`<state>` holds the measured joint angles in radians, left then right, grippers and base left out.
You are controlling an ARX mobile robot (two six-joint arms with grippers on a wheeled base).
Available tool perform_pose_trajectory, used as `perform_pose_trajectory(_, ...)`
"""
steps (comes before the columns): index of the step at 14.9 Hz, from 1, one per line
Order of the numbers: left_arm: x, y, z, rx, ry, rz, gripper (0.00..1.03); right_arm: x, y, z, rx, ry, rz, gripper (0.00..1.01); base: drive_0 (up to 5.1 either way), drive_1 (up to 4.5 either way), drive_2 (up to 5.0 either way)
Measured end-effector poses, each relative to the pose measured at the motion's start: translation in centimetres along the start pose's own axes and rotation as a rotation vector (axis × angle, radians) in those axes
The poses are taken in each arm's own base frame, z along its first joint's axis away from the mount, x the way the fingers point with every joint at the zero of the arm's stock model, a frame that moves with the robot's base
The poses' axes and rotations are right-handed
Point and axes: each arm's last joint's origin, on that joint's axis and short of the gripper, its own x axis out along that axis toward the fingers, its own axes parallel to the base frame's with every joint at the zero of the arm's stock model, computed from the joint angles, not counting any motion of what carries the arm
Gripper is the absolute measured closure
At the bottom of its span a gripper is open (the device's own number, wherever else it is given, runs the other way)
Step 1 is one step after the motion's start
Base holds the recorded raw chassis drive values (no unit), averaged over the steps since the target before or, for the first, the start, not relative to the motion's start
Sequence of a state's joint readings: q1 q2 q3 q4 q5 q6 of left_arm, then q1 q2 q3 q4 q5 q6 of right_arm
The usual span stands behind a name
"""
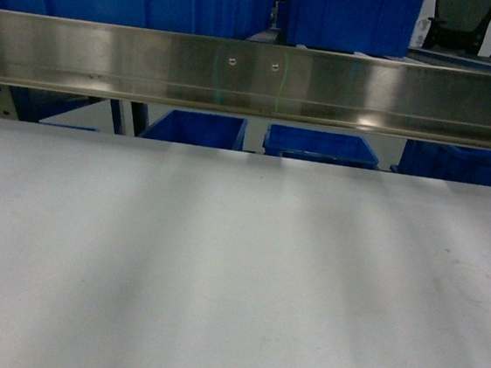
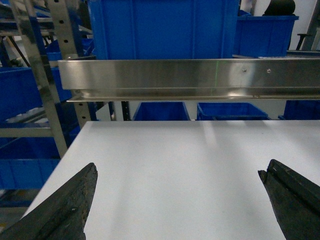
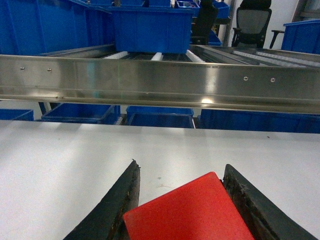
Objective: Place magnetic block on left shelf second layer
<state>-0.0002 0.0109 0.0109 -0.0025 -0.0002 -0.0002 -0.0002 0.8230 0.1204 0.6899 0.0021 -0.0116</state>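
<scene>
The magnetic block [image 3: 190, 210], a matte red cube, fills the bottom of the right wrist view, tilted between the dark fingers of my right gripper [image 3: 181, 166], which is shut on it just above the white tabletop [image 3: 60, 160]. In the left wrist view my left gripper [image 2: 178, 167] is open wide over the same tabletop, with nothing between its fingers. A silvery rack with slanted posts [image 2: 44, 85] and blue crates on its tiers stands to the left of the table; I cannot tell which tier is the second layer. Neither gripper shows in the head view.
A long steel rail [image 1: 257, 75] crosses above the far edge of the white tabletop [image 1: 236, 271]. Behind it are blue crates [image 1: 199, 128] and white roller tracks [image 3: 240, 52] carrying a large blue crate [image 3: 150, 27]. An office chair [image 3: 252, 20] stands at the far right.
</scene>
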Motion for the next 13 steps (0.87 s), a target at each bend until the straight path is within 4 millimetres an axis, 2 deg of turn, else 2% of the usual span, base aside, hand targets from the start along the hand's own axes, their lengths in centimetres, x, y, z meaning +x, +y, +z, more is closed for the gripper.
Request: perform_pose_trajectory(13,0.00,0.00,-0.01,0.000,0.001,0.000,0.05,-0.01,0.01,0.03,0.000,-0.003,0.002,0.58,-5.0,2.42,2.4)
